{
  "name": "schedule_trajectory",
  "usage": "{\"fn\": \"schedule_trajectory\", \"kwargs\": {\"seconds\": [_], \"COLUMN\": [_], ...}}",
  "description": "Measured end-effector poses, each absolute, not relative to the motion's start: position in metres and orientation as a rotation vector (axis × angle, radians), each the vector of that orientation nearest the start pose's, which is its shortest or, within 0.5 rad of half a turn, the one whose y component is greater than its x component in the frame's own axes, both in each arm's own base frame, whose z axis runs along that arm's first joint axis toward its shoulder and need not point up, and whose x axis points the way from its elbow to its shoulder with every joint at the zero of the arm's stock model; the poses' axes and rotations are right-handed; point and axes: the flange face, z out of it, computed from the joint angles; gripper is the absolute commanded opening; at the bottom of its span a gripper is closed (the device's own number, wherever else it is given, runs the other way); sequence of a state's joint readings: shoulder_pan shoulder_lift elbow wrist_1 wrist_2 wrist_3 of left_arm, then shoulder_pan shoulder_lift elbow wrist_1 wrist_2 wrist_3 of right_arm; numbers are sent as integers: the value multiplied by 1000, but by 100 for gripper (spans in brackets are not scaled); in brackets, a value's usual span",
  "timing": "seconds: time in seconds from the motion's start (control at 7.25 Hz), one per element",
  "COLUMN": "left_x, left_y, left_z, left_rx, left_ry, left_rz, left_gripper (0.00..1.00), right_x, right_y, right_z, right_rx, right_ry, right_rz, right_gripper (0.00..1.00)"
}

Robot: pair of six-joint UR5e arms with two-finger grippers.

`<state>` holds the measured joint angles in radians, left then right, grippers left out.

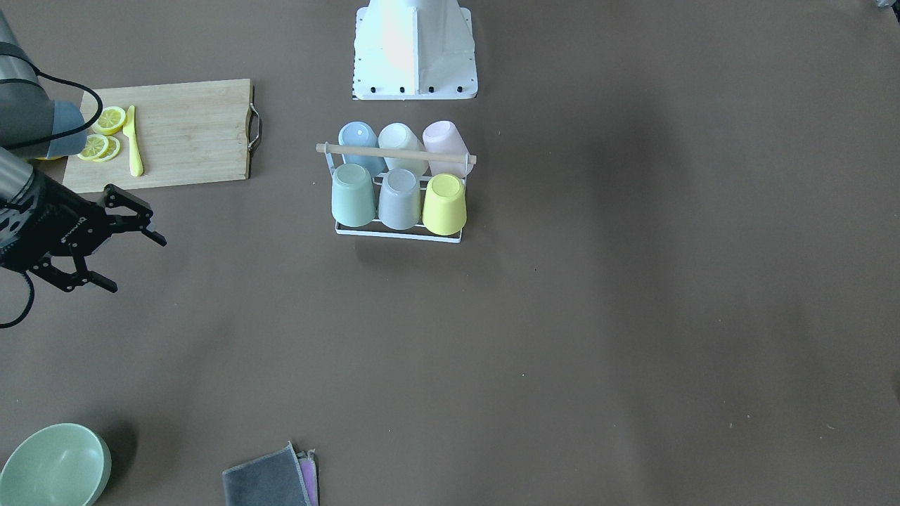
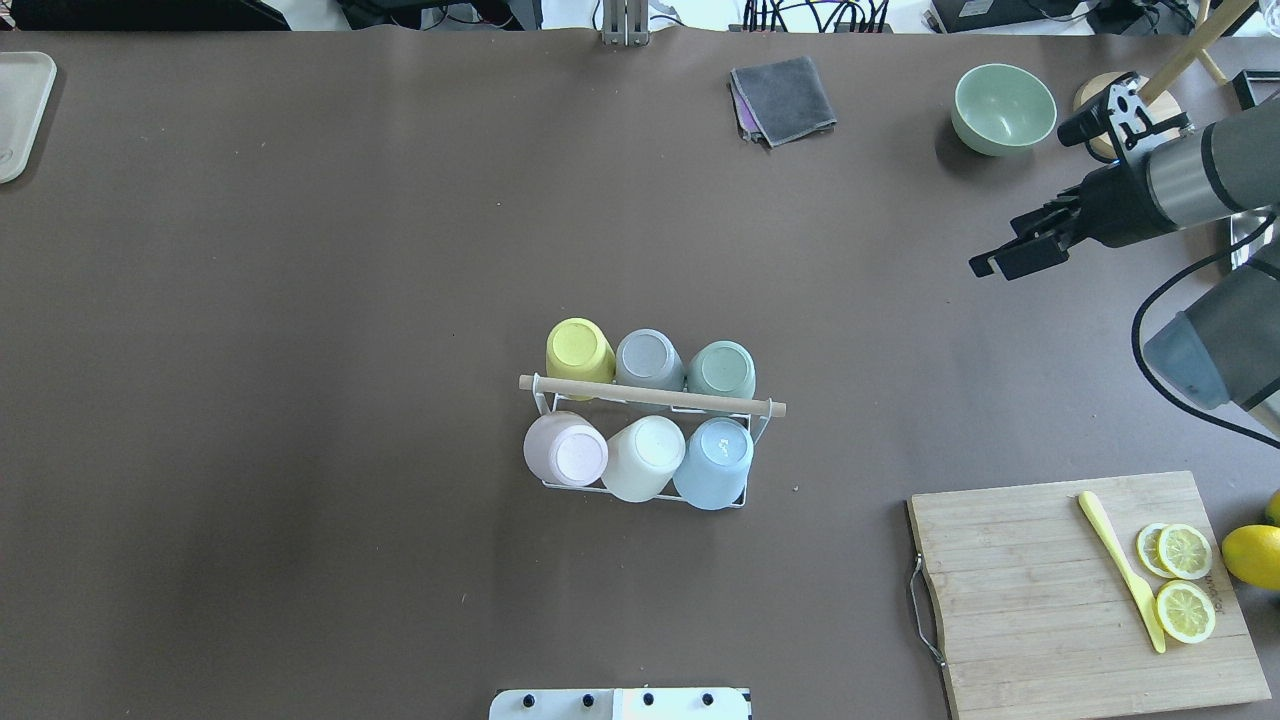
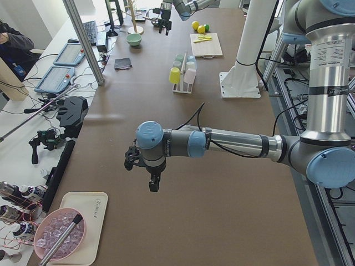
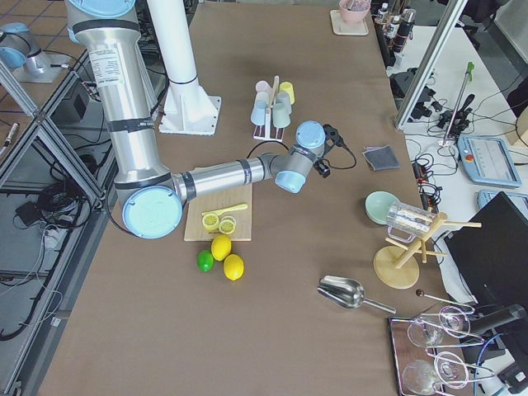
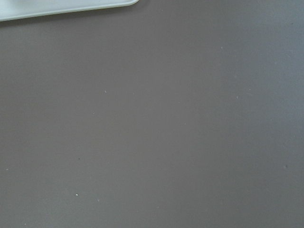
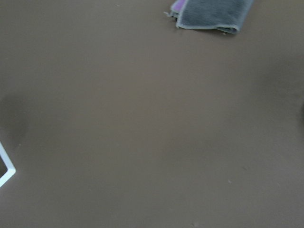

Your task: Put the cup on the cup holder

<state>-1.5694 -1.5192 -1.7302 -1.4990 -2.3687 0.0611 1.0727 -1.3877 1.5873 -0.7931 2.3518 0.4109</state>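
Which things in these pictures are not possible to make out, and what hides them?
1. Cup holder prongs: covered by the upturned cups in the overhead and front views.
2. White corner: cut off by the right wrist view's left edge and blurred; unidentifiable.
3. Pale tray: cut off by the left wrist view's top edge.

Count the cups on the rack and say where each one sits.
6, all upside down on the cup holder. Row farther from the robot, its left to right: yellow cup, grey cup, green cup. Nearer row: pink cup, cream cup, blue cup.
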Motion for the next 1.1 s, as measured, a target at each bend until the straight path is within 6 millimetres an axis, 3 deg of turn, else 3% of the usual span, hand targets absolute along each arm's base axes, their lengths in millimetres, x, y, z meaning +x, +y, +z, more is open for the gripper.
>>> {"fn": "schedule_trajectory", "kwargs": {"seconds": [0.41,1.1], "left_x": [-61,-60], "left_y": [-472,-475], "left_z": [609,611], "left_rx": [89,88], "left_ry": [795,797], "left_rz": [84,85], "left_gripper": [99,99], "right_x": [-154,-21], "right_y": [-555,-545], "right_z": [502,575], "right_rx": [297,-5], "right_ry": [-902,-749], "right_rz": [-221,58], "right_gripper": [100,100]}}
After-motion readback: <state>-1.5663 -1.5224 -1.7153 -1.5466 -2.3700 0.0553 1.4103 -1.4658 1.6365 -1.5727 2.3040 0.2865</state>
